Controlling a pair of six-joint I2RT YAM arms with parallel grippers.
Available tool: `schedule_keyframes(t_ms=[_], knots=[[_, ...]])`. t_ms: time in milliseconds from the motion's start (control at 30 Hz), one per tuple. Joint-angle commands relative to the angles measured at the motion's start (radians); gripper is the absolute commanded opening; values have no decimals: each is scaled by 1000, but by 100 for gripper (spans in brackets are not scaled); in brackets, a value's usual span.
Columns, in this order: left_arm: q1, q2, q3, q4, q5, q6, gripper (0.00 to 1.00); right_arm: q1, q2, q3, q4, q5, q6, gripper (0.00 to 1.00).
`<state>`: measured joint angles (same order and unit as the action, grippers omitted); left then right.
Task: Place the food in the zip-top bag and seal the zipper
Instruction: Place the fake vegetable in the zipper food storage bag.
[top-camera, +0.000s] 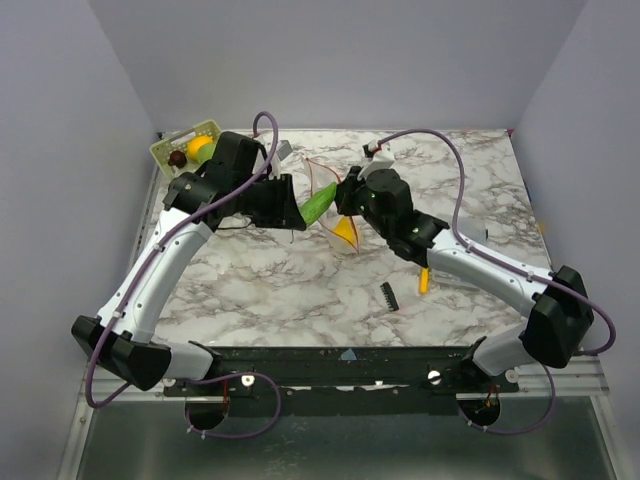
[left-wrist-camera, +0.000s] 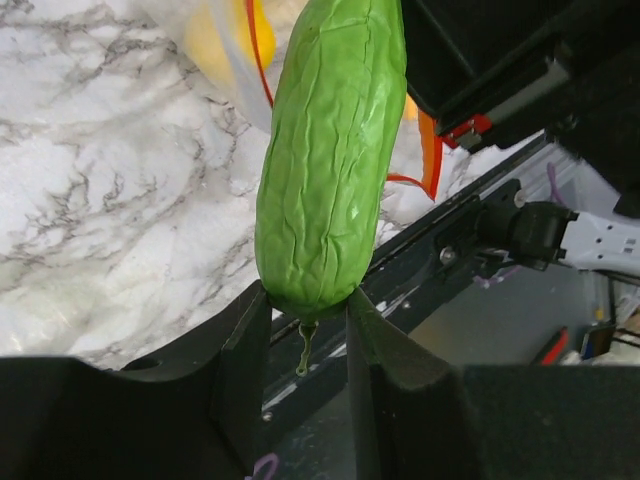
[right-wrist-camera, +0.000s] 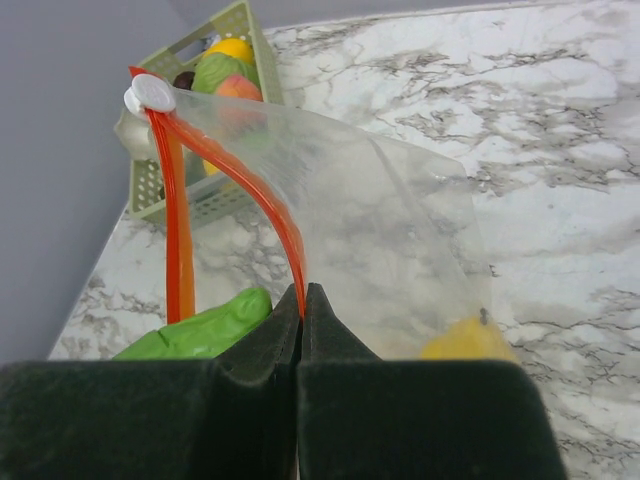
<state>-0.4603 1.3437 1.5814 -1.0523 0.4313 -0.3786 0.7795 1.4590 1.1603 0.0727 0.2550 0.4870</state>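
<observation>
My left gripper (left-wrist-camera: 305, 300) is shut on the stem end of a green toy cucumber (left-wrist-camera: 330, 150), whose far end points at the mouth of the clear zip-top bag (right-wrist-camera: 400, 240). In the top view the cucumber (top-camera: 318, 205) sits between the two grippers. My right gripper (right-wrist-camera: 302, 298) is shut on the red-orange zipper (right-wrist-camera: 275, 215) and holds the bag's mouth up and open. A yellow food piece (right-wrist-camera: 465, 340) lies inside the bag, also seen in the top view (top-camera: 346, 231). The cucumber's tip (right-wrist-camera: 200, 328) shows beside my right fingers.
A light green slotted basket (top-camera: 167, 150) at the back left holds more toy food, among them an orange piece (top-camera: 199, 146). A small yellow-handled screwdriver (top-camera: 424, 280) and a black comb-like piece (top-camera: 389, 295) lie on the marble table under the right arm.
</observation>
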Motion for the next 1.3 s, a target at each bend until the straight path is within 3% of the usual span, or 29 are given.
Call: schedule_keyframes(t_ms=[0,333,567,767,1167,1267], knots=[[-5,-21,-63,77,25,-256,0,58,24,32,-8,187,-32,1],[-9,-50,-116,116,-75,-584,0,88,29,71,-28,275,3,1],[-18,-73,-192,314,-79,-839,0,99,40,72,-19,241,6,1],[-19,-17,-180,379,-152,-930,0,99,25,63,-18,157,33,1],[-19,71,-190,483,-115,-1067,1,103,16,46,-18,142,25,1],[-18,75,-217,533,-126,-1087,27,104,13,39,-15,147,25,1]])
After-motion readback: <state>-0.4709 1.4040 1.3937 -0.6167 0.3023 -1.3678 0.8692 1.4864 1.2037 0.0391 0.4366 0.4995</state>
